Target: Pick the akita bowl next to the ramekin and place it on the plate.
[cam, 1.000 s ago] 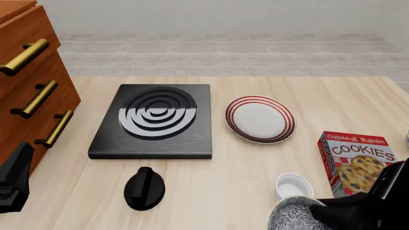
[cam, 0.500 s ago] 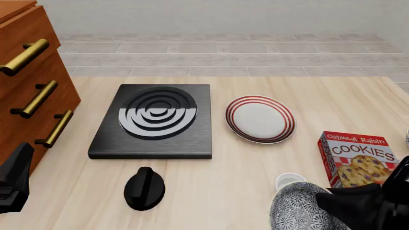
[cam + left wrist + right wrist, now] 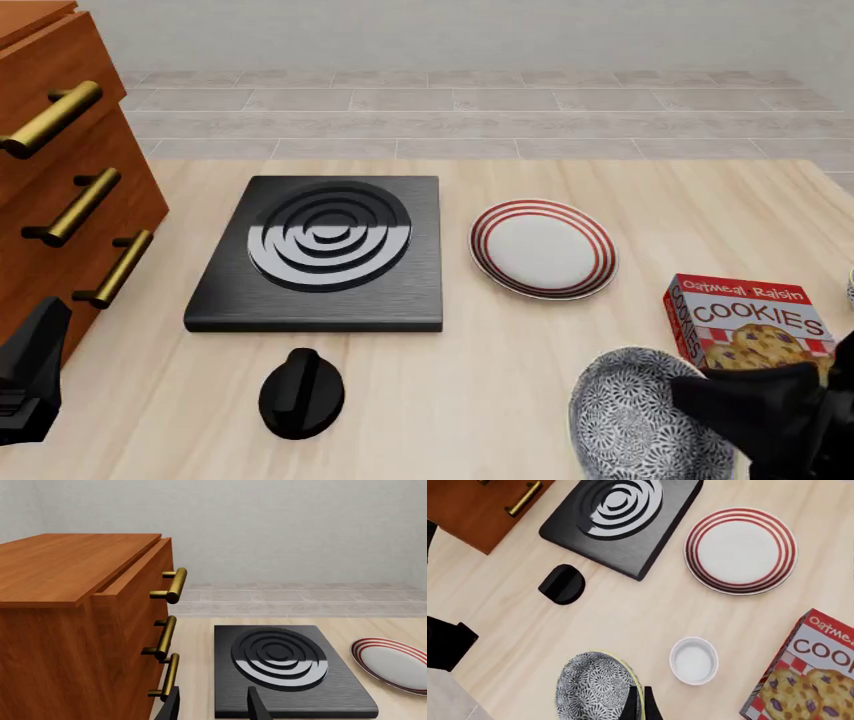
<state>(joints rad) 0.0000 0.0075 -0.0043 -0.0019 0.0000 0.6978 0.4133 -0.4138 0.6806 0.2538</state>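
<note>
Bowl (image 3: 647,418), speckled black and white, hung tilted above the desk (image 3: 507,350) near its front right edge, its patterned inside turned toward the front camera. The right claw (image 3: 638,704) was clenched on the bowl's rim, its two dark fingers pinching the edge from either side, as the right wrist view showed. In the front view the black arm covered the bowl's right-hand part. The white cup (image 3: 694,660) sat on the desk apart from the bowl, between it and the cookie box (image 3: 750,332); in the front view the lifted bowl hid the cup.

The plate (image 3: 543,248), white with red rings, lay flat farther back on the desk, well apart from the bowl and just to the right of the black burner plate (image 3: 324,255). A black knob (image 3: 302,393) lay in front of the burner. The wooden drawer cabinet (image 3: 60,190) with brass handles stood at the left.

The left claw (image 3: 212,707) sat low at the left front beside the cabinet, its fingers parted and grasping nothing.
</note>
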